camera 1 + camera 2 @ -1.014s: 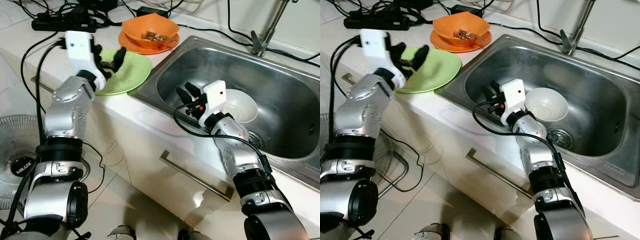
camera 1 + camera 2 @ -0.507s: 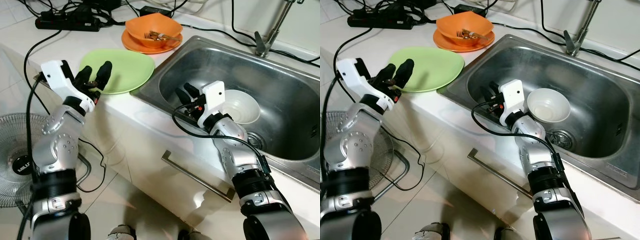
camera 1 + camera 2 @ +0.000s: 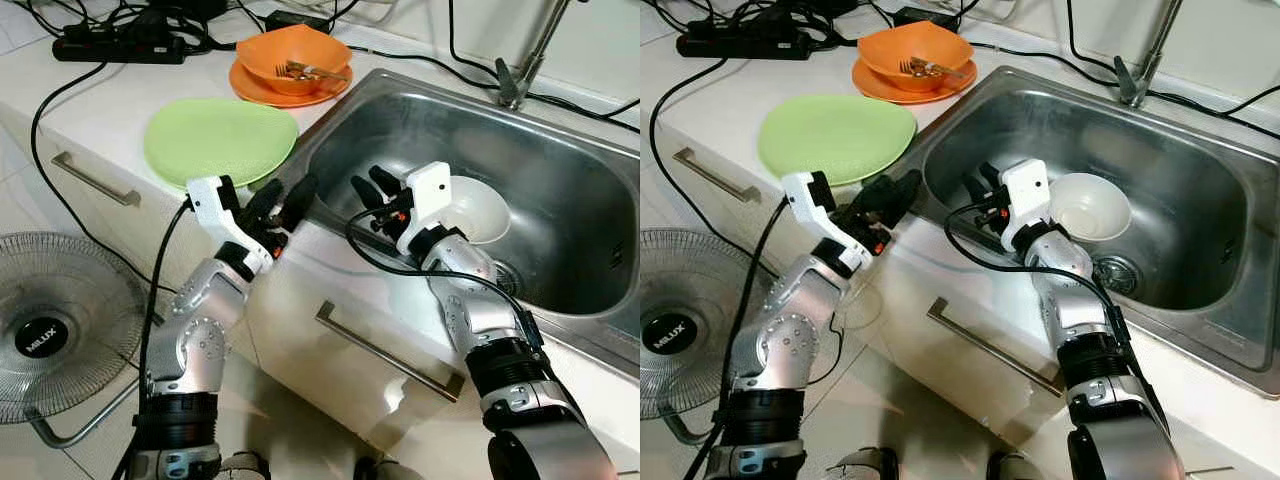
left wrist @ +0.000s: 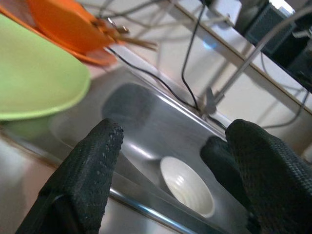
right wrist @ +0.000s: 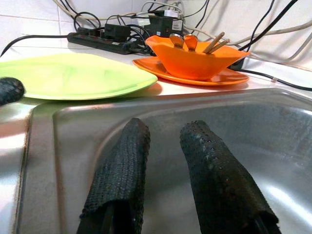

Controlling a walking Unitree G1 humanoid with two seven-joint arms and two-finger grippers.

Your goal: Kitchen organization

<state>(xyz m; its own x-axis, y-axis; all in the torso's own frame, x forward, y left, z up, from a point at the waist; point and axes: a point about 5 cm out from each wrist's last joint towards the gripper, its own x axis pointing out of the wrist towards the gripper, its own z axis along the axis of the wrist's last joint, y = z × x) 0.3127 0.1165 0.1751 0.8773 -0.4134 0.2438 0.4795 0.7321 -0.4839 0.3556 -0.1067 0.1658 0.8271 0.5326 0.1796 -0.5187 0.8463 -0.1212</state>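
Swinging down off the green plate (image 3: pixel 220 140) over the last second, the left claw (image 3: pixel 283 203) now sits low at the front lip of the sink (image 3: pixel 560 300), just beside the plate's near edge and touching nothing — fingers (image 4: pixel 87 170) spread wide apart, empty. Means, most likely, that the plate is finished with where it lies on the worktop (image 3: pixel 90 95), and that the next object of interest lies ahead inside the basin. Straight beyond those open fingers: the white bowl (image 3: pixel 478 210), upright on the sink floor, close behind the right claw (image 3: pixel 372 195). Right claw hardly shifted from a second ago — held above the sink over its near rim, fingers (image 5: pixel 209 165) a small gap apart, gripping nothing, bowl just behind the wrist rather than between the fingers. Farther off past the green plate, an orange bowl (image 3: pixel 293 60) stacked on an orange plate (image 3: pixel 262 88) with cutlery (image 3: pixel 305 70) resting in it, untouched by either claw. Organising seemingly partway through — white bowl not yet lifted out.
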